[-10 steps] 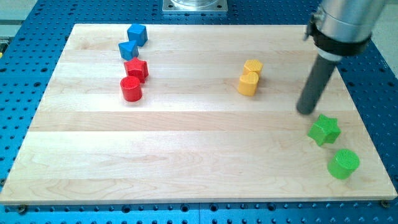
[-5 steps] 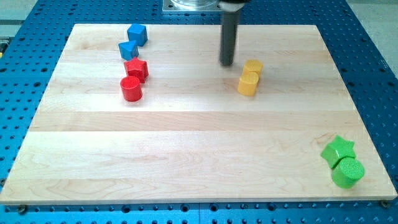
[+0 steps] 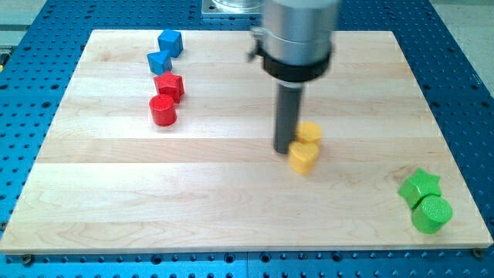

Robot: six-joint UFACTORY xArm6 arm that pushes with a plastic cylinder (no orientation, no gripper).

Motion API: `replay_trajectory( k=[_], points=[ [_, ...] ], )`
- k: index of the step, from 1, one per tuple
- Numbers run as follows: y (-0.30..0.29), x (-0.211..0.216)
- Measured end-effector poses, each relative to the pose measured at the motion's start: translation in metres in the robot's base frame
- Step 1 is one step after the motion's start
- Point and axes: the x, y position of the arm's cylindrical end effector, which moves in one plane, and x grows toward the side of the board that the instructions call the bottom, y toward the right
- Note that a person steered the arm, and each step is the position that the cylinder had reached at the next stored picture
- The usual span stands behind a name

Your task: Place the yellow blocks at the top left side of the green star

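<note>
Surface: pale wooden board [image 3: 231, 193] on a blue perforated base [image 3: 471, 93].
My tip: [image 3: 284, 150] lower end of a straight dark rod under a silver-and-black cylindrical mount, down at the surface near the middle of the board.
End effector: no jaws to spread or press together — a plain rod, pinching nothing.
Tip against blocks: just at the view's left of the 2 yellow blocks, apparently touching or nearly touching both.
Upper yellow block: [image 3: 310, 132] small yellow plastic block, shape hard to make out, partly beside the rod.
Lower yellow block: [image 3: 302, 157] yellow plastic block of rounded, heart-like outline, touching the upper one from below.
Green star block: [image 3: 421, 186] green plastic star near the board's right edge, low in the view — well apart from the yellow pair, which sits to its upper left.
Green cylinder: [image 3: 431, 215] round green plastic block, touching the star from below.
Blue blocks: 2 at the view's top left, a blue cube [image 3: 170, 42] and a second blue block [image 3: 159, 62], touching.
Red blocks: red star-like block [image 3: 169, 85] above a red cylinder [image 3: 163, 110], touching, just below the blue pair.
</note>
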Motion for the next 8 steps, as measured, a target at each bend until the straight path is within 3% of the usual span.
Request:
replay_trajectory(
  k=[1,3,5,6,7,8],
  points=[
    [-0.014,0.021],
    [0.043,0.052],
    [0.062,0.075],
    [-0.033,0.041],
    [-0.059,-0.025],
    [0.027,-0.029]
  ],
)
